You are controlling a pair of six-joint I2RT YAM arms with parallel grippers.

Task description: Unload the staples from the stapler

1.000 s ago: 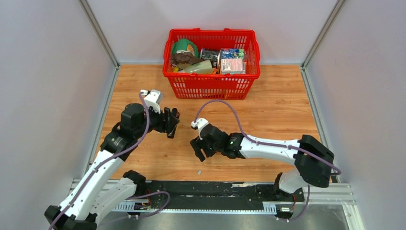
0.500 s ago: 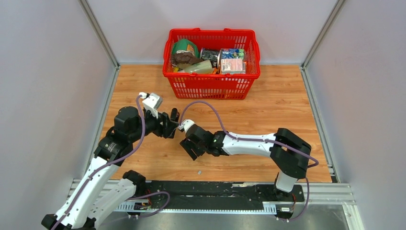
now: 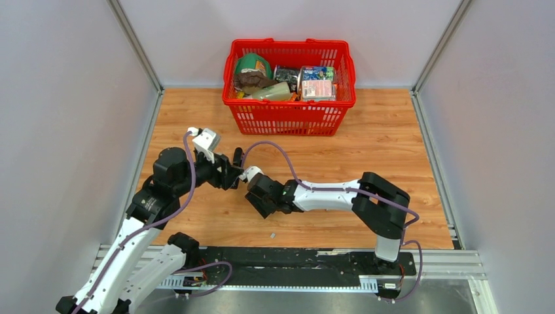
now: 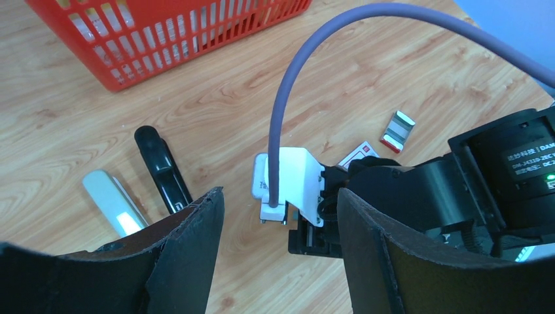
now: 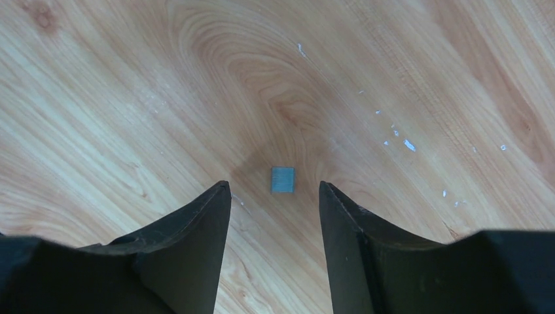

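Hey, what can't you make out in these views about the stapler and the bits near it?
Left wrist view: the stapler, near end behind a finger of the left end effector; top view, arms cover it.
Left wrist view: the small labelled box, partly behind the right arm; print too small.
Right wrist view: the grey square, too small to identify.

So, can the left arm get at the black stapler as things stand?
Probably yes: the left tool is open, the stapler lies flat ahead and left of it, and the right arm sits off that path.
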